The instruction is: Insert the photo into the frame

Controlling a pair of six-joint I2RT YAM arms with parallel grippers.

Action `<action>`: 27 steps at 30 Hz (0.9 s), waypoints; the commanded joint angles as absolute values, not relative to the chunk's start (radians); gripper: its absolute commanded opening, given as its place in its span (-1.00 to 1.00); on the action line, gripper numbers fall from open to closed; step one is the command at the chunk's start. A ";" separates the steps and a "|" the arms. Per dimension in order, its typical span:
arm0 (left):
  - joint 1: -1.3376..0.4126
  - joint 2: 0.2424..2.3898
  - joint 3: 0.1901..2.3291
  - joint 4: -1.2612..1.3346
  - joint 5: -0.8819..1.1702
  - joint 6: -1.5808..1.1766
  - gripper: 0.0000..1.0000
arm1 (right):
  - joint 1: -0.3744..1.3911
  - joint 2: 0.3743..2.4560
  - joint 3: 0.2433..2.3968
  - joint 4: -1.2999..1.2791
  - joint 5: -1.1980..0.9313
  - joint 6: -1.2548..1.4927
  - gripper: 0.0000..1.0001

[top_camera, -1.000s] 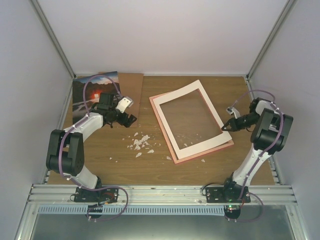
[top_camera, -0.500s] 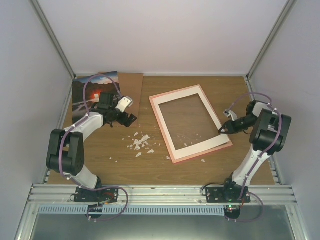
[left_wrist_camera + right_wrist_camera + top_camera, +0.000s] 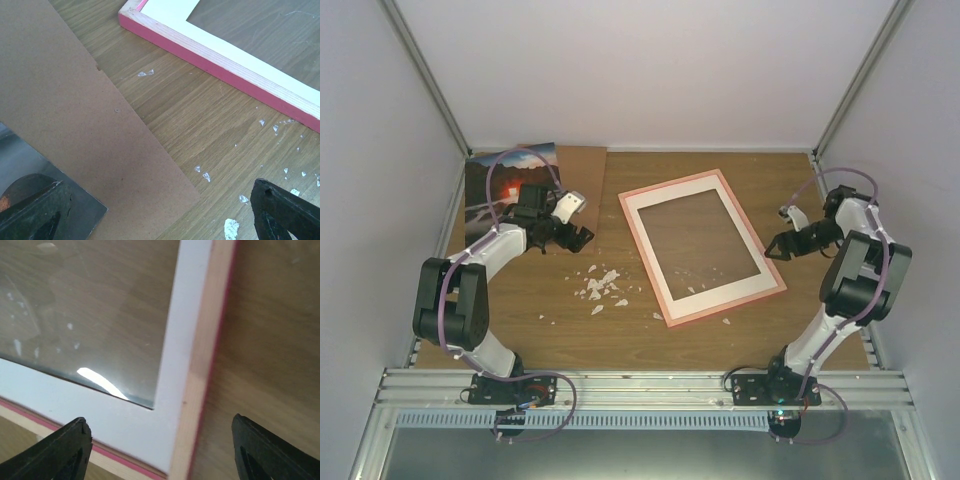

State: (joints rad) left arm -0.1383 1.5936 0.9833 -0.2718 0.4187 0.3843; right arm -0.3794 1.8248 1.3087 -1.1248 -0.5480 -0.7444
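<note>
White mat (image 3: 725, 298) dropped square into frame (image 3: 201, 365). R gripper (image 3: 161, 426) backed off, jaws spread, empty. L gripper (image 3: 155, 200) spread over backing board (image 3: 65, 115). Photo (image 3: 520, 160) at far-left corner, unpicked; insertion pending.

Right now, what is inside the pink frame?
The white mat lies in the frame, over the clear pane; bare table wood shows through its opening. No photo is in it: the photo lies far left. Pane edges under the mat are hidden.
</note>
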 commanded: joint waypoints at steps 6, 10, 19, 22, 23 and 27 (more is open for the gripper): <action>-0.136 1.613 1.028 -0.232 0.432 0.384 0.93 | -0.379 1.937 1.455 -1.067 -0.552 -0.652 0.32; -0.136 1.617 1.034 -0.248 0.441 0.396 0.88 | -0.373 1.995 1.458 -1.065 -0.609 -0.625 0.32; -0.141 1.672 1.071 -0.287 0.444 0.410 0.68 | -0.360 2.062 1.405 -1.093 -0.700 -0.626 0.50; -0.154 1.703 1.095 -0.294 0.404 0.420 0.64 | -0.356 2.042 1.329 -1.099 -0.722 -0.645 0.50; -0.163 1.713 1.101 -0.294 0.388 0.427 0.62 | -0.355 2.033 1.299 -1.098 -0.725 -0.653 0.51; -0.211 1.776 1.127 -0.301 0.324 0.441 0.57 | -0.351 1.995 1.190 -1.082 -0.730 -0.672 0.51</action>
State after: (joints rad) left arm -0.1627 1.7203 1.0882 -0.3035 0.3897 0.4133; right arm -0.3645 2.0151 1.2877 -1.0714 -0.7273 -0.6426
